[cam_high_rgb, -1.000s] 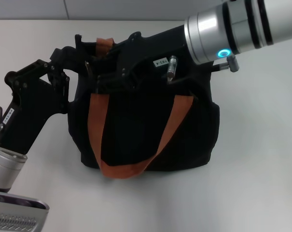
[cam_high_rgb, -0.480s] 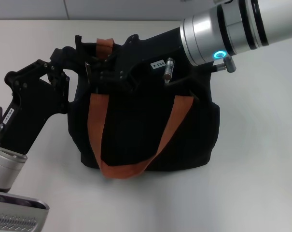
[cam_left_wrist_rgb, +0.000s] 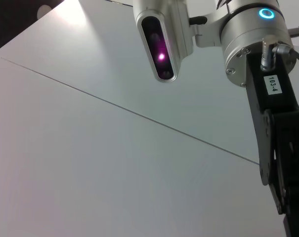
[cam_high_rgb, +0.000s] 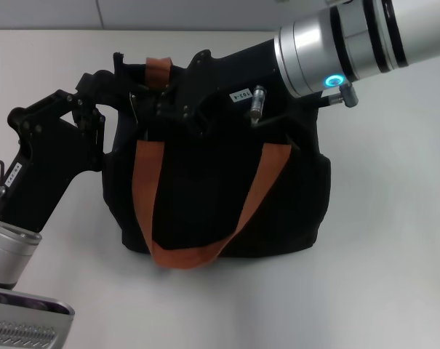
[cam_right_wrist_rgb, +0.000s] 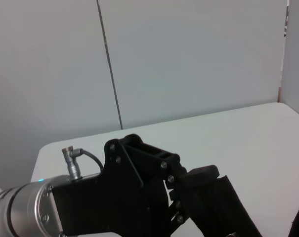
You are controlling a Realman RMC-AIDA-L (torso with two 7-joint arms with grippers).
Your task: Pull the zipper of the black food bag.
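**A:** Where does the job stand?

**B:** Both arms are at the top of the black food bag [cam_high_rgb: 220,196], which sits upright on the white table [cam_high_rgb: 394,240] with one of its 2 orange-brown straps [cam_high_rgb: 205,254] hanging down the front. The left gripper [cam_high_rgb: 110,91] is at the bag's upper left corner, apparently bracing it. The right gripper [cam_high_rgb: 158,105] reaches across the top from the right and ends near the left end of the opening.

**A:** Is either one clamped on something?

**B:** I cannot tell. In the head view the black fingers merge with the black fabric, and neither wrist view shows its own fingertips. The left wrist view shows only the right arm's body; the right wrist view shows the left gripper's linkage.

**A:** And the zipper?

**B:** A small silver glint [cam_high_rgb: 134,107] sits by the right gripper's tip at the top left of the bag; that may be the pull tab, but it is too small to be sure. The track itself is hidden under the arm.

**A:** So how far along?

**B:** My judgement: the reach is done and the pull is in hand or about to begin. How much of the track is closed is not visible.
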